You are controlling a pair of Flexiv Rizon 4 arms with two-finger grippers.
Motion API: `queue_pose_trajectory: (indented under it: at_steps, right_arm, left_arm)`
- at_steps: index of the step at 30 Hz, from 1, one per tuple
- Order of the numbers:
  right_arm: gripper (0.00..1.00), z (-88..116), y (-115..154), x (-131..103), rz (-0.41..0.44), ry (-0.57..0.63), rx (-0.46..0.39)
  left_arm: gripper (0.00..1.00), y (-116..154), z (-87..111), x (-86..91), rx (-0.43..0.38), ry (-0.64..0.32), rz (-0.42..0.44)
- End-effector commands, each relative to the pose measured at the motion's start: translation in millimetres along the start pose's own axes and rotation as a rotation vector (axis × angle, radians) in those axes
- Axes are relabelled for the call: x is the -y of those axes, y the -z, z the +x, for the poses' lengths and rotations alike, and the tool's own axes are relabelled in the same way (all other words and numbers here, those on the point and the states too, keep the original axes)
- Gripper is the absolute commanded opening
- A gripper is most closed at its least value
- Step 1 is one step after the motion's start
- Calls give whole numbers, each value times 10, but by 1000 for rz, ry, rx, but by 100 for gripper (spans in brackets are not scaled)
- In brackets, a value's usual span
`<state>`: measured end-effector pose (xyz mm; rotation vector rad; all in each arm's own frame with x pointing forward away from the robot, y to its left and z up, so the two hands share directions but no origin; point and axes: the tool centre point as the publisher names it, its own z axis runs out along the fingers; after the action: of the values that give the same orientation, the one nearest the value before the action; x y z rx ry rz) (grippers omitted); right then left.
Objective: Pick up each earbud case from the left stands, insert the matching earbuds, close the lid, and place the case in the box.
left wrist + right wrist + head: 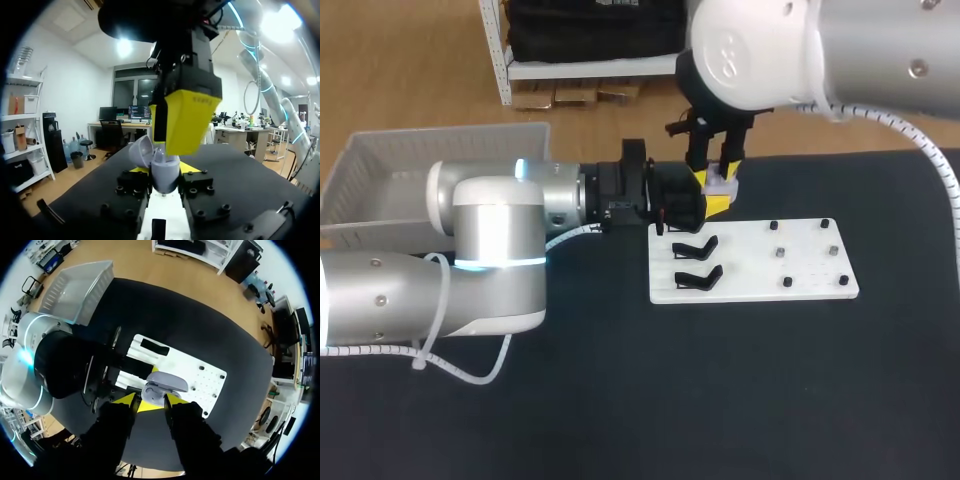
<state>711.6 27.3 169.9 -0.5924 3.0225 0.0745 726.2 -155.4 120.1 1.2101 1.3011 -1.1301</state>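
A pale lavender earbud case (161,169) stands upright with its lid (141,151) swung open. My left gripper (712,203) is shut on its lower body from both sides, above the back left corner of the white stand board (750,262). My right gripper (150,399) hangs straight above the case (161,388), its yellow fingertips (190,120) apart on either side of the top, not pinching it. I cannot make out earbuds inside the case. Two black stands (696,246) on the board's left part are bare.
Several small dark pegs or earbuds (781,254) sit on the board's right half. A white slatted box (415,170) stands at the table's far left, behind my left arm (490,250). Black tabletop (740,400) spreads in front of the board.
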Motion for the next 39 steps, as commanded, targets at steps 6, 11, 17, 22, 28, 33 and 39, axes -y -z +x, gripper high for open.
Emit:
queue_pose_trajectory:
  at_steps: [6, 11, 17, 22, 28, 33, 39]
  right_arm:
    - [38, -133, 324, 23, -43, -21, 112]
    - [43, -391, 248, 178, -43, -63, 153]
    - [43, -540, 74, 334, -34, -94, 152]
    - [42, -501, -81, 393, -29, -115, 122]
    - [42, -378, -157, 404, -41, -138, 102]
    - [42, -275, -138, 373, -51, -155, 97]
    - [42, -164, -131, 333, -58, -165, 92]
  left_arm:
    - [0, 7, 6, 19, 5, -4, -7]
    - [0, 7, 6, 19, 5, -4, -7]
    - [0, 7, 6, 19, 5, -4, -7]
    - [0, 7, 6, 19, 5, -4, -7]
    - [0, 7, 6, 19, 5, -4, -7]
    - [0, 7, 6, 19, 5, -4, -7]
    - [0, 7, 6, 19, 5, -4, -7]
